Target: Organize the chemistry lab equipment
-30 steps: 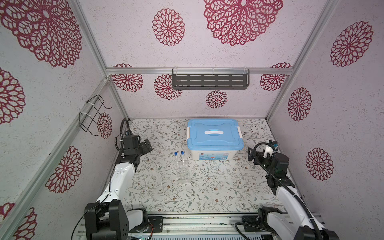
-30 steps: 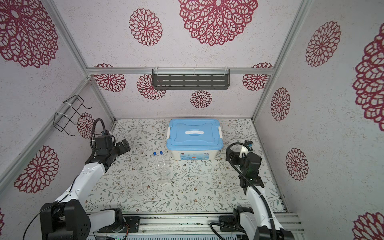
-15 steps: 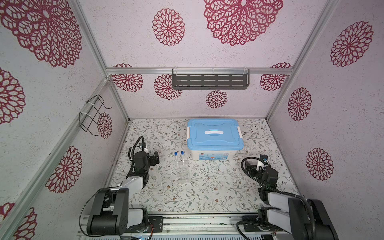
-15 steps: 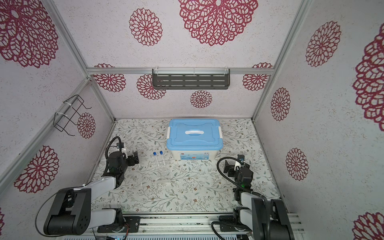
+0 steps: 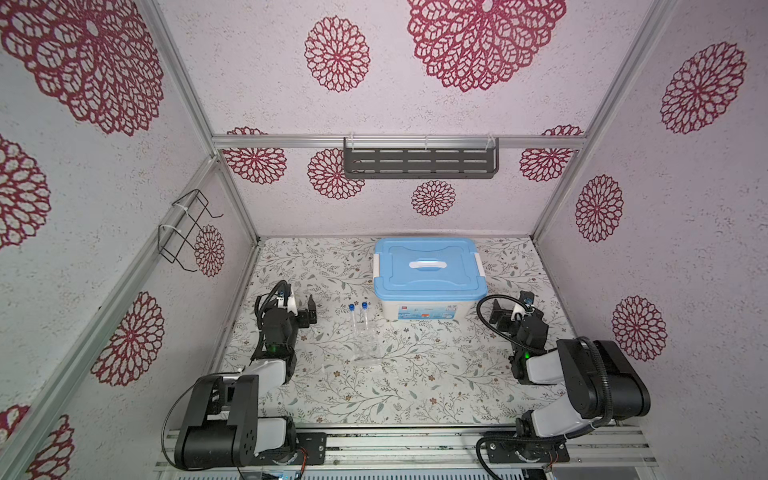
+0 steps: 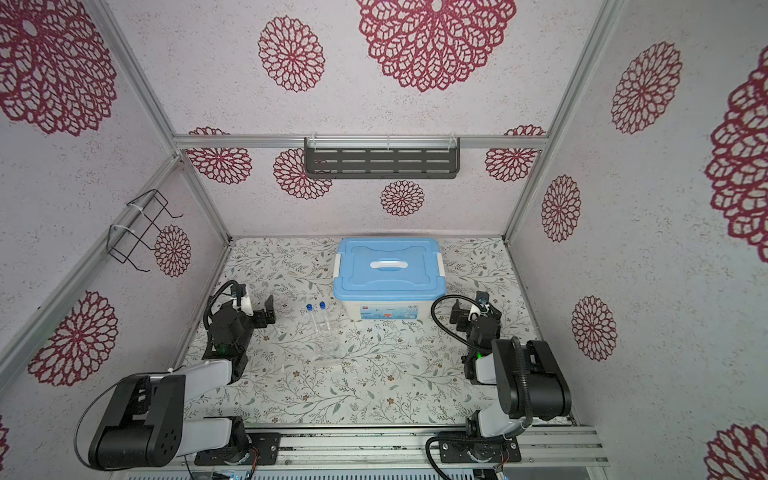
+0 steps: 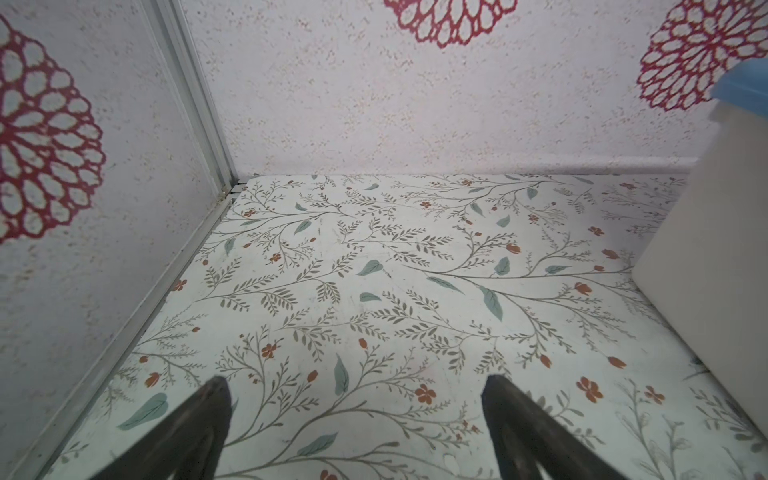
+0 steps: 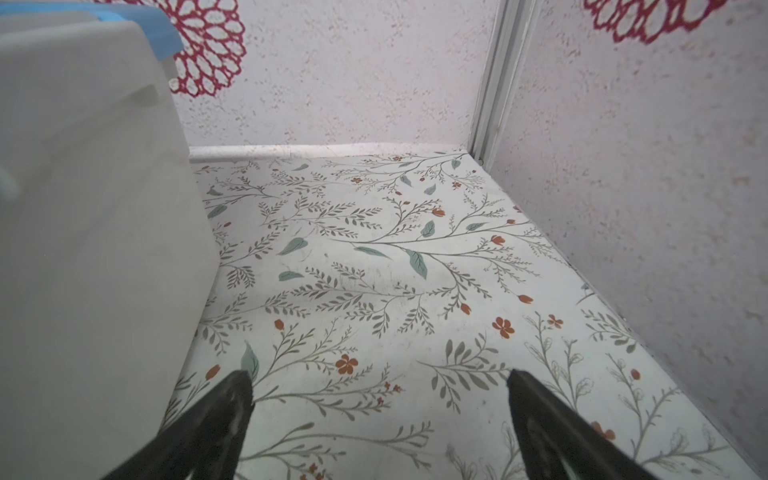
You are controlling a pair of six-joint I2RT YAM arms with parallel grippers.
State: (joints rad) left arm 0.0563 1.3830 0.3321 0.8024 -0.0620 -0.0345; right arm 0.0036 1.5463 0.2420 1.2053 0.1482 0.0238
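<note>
Two slim clear tubes with blue caps [image 5: 358, 308] [image 6: 316, 307] stand upright in a clear plastic stand [image 5: 366, 347] [image 6: 329, 347] on the floral table, left of the tub. My left gripper [image 5: 300, 302] [image 6: 257, 304] [image 7: 356, 380] hangs low over the table to the left of the tubes, apart from them, open and empty. My right gripper [image 5: 513, 306] [image 6: 470, 307] [image 8: 378, 374] sits low beside the tub's right front corner, open and empty. Neither wrist view shows the tubes or the stand.
A large white tub with a blue lid [image 5: 428, 274] [image 6: 388, 270] [image 7: 727, 249] [image 8: 83, 208] stands shut at the back middle. A grey slotted shelf [image 5: 419, 163] hangs on the back wall and a black wire holder [image 5: 187, 228] on the left wall.
Both arms have folded down and back toward the front rail, bringing the grippers low over the table. Jaws stayed open. The tubes and tub have not moved.
</note>
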